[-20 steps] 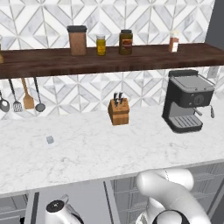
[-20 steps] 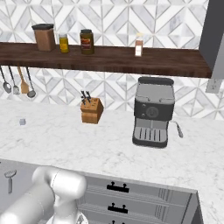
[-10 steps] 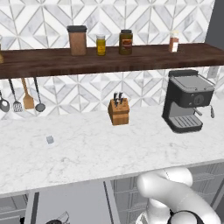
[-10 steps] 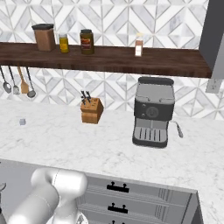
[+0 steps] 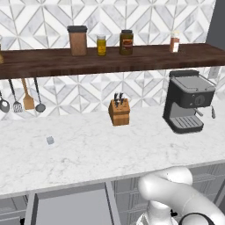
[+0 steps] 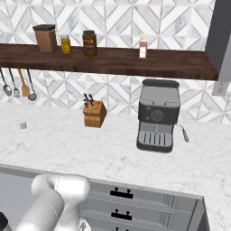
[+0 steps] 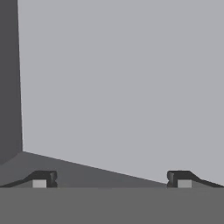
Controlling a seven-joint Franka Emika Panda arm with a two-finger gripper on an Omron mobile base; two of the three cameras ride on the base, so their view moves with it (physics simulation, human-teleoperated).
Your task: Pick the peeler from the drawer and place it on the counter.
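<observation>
The drawer (image 5: 70,206) stands pulled out below the white marble counter (image 5: 110,151), and its flat grey floor (image 6: 13,194) is bare where it shows. My arm (image 5: 176,193) bends down into it from the front. In the hand view my gripper (image 7: 112,179) is open close above the drawer floor (image 7: 122,87), its two fingertips (image 7: 43,179) wide apart with nothing between them. A darker drawer wall (image 7: 8,78) rises on the left of that view. The peeler is hidden from all views.
On the counter stand a wooden knife block (image 5: 119,111), a black coffee machine (image 5: 188,106) and a tiny grey cube (image 5: 50,140). Utensils (image 5: 21,99) hang under the dark shelf with jars (image 5: 101,45). Cabinet fronts with black handles (image 6: 121,194) lie right of the drawer.
The hand has moved back toward the front and dropped out of the left base view. The peeler, seen at the drawer's left a second ago, is now out of view.
</observation>
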